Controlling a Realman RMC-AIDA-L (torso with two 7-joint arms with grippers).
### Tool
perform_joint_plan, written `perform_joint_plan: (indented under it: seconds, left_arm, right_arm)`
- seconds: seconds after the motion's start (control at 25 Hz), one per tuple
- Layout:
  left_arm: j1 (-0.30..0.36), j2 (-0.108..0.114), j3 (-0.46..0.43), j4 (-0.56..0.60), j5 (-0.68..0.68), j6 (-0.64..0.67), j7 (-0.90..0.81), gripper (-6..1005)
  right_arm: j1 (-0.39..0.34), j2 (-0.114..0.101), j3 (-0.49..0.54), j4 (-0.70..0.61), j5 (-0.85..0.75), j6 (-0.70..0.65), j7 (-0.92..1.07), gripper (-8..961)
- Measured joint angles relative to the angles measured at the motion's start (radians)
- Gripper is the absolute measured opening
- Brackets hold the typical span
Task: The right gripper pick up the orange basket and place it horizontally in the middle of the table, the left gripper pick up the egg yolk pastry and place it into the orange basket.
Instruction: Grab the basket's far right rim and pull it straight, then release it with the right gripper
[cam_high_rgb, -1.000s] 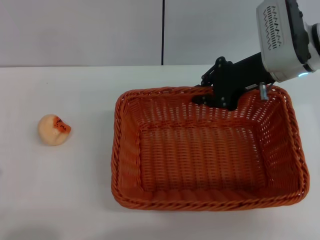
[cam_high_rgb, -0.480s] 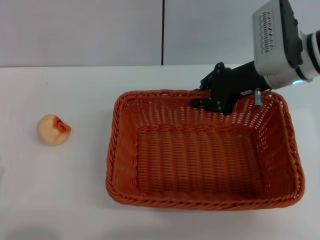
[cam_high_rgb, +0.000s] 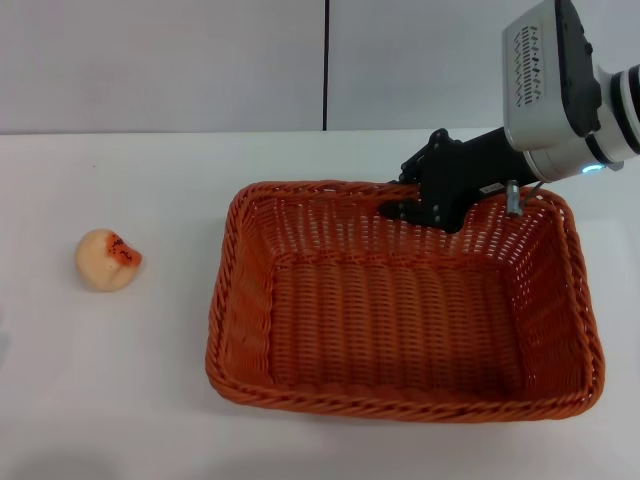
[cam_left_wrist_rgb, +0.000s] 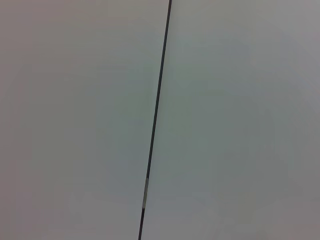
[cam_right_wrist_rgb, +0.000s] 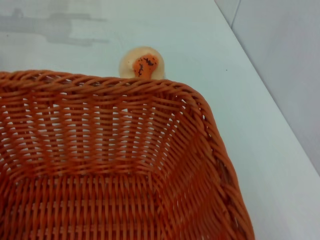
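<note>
The orange basket (cam_high_rgb: 392, 405) lies flat on the white table (cam_high_rgb: 120, 390), right of centre, its long side running left to right. My right gripper (cam_high_rgb: 428, 207) reaches in from the upper right and is shut on the basket's far rim. Well to the left of the basket, the egg yolk pastry (cam_high_rgb: 107, 259) sits alone on the table. In the right wrist view the pastry (cam_right_wrist_rgb: 142, 63) shows just beyond the basket's rim (cam_right_wrist_rgb: 115, 85). The left gripper is out of view; its wrist view holds only the wall.
A grey wall (cam_high_rgb: 160, 60) with a dark vertical seam (cam_high_rgb: 326, 60) stands behind the table. Bare tabletop lies between the pastry and the basket and along the front edge.
The right gripper has drawn the basket a little to the left and squared it up on the table. The pastry has stayed where it was.
</note>
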Motion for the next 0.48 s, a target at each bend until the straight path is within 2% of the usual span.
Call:
perform_joint_plan:
  seconds: [0.36,0.48]
  left_arm:
    - [0.001,0.0,0.0,0.0,0.0,0.0,0.0,809]
    - [0.001,0.0,0.0,-0.002,0.0,0.0,0.0,809]
  right_arm:
    - [-0.008,0.002,-0.008,-0.005,-0.004,-0.004,0.008,228]
    - [-0.013,0.002,-0.013,-0.01,-0.002,-0.006,0.009,347]
